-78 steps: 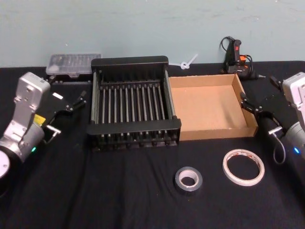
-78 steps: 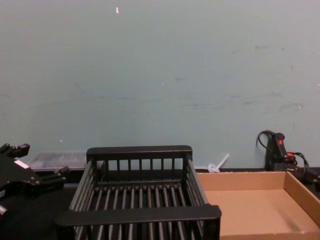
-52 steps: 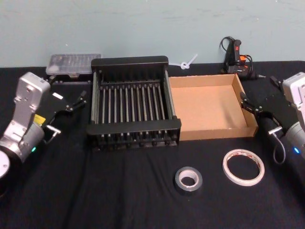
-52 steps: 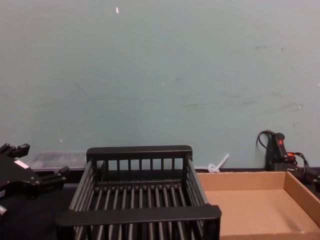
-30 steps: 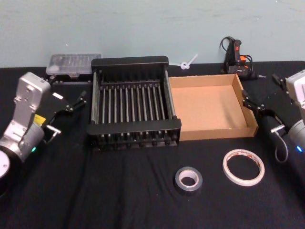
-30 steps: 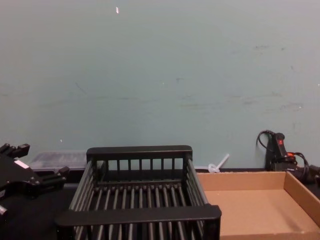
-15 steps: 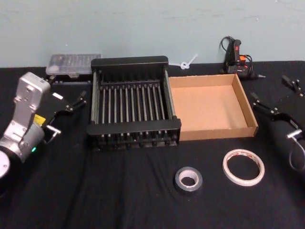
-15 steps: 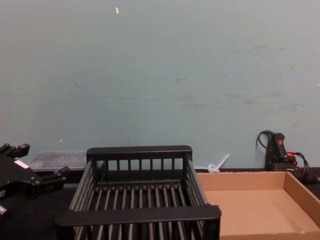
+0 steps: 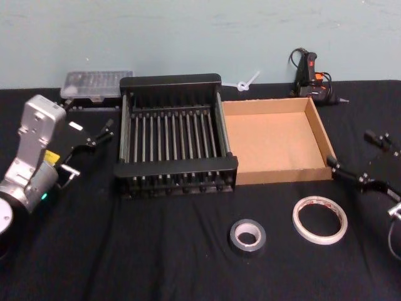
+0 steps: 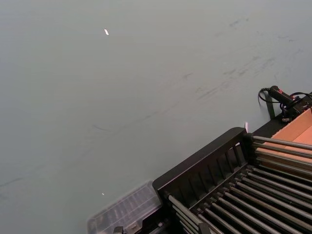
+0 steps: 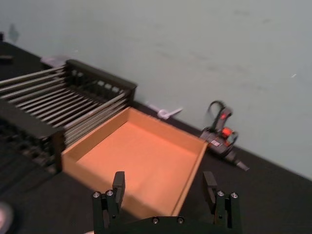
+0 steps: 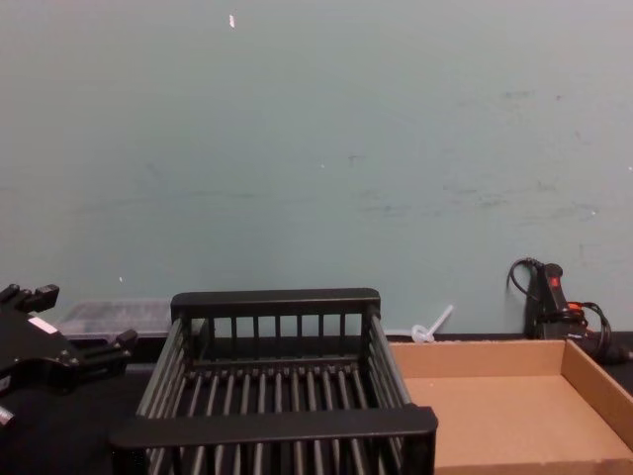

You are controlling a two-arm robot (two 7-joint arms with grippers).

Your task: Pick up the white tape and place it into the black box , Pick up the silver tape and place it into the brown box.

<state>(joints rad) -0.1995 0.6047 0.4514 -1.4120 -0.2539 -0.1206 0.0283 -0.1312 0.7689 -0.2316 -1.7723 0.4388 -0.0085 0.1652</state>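
White tape (image 9: 320,219) lies flat on the black cloth, near the table's front edge at about 4 o'clock from the brown box (image 9: 280,175); silver tape (image 9: 247,235) lies near it, at its 8 o'clock, apart from it. Neither roll has shifted over the last few seconds, and both the black box (image 9: 176,168) and the brown box stay empty. The change is on the right: right gripper (image 9: 366,159), which was parked beside the brown box's right wall, has swung back toward the table's front and now sits at roughly 2 o'clock from the white tape, not touching it, jaws spread wide. Judgement: this is the opening approach for the white-tape pick; no grasp yet, both placements outstanding. Left gripper (image 9: 91,139) remains parked at 9 o'clock of the black box, jaws apart, unmoved.
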